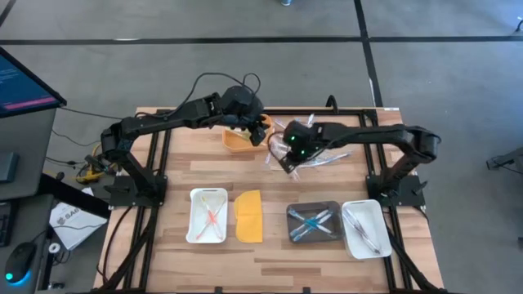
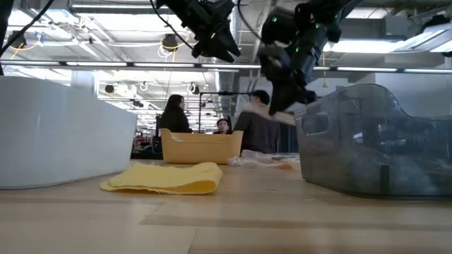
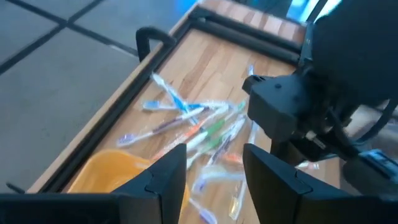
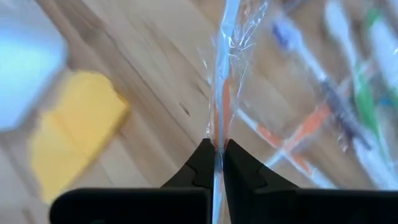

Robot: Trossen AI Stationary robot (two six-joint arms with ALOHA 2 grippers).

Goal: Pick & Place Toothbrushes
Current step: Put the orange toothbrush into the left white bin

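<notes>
A loose pile of wrapped toothbrushes (image 1: 320,160) in orange, green, blue and clear lies on the far part of the table, also seen in the left wrist view (image 3: 193,127). My right gripper (image 1: 288,158) hangs at the pile's left edge, shut on one orange toothbrush in a clear wrapper (image 4: 225,68). My left gripper (image 1: 261,127) hovers open over the yellow-orange bin (image 1: 239,140), its fingers (image 3: 168,177) apart and touching nothing. In the low view, both grippers (image 2: 215,39) (image 2: 286,102) are above the table. My right gripper pinches the wrapped orange toothbrush between its two fingertips (image 4: 205,158), on the handle and wrapper (image 4: 219,134). The brush runs crosswise to the fingers, sticking out on both sides. In the low view it shows as a pink streak (image 2: 284,117) below the gripper, clear of the table.
Along the near side stand a white tray (image 1: 196,233) with orange brushes, a flat yellow cloth (image 1: 248,216), a dark tray (image 1: 292,233) with blue brushes and a white tray (image 1: 377,241) with clear ones. People sit in the room beyond. A monitor (image 1: 24,82) stands at left.
</notes>
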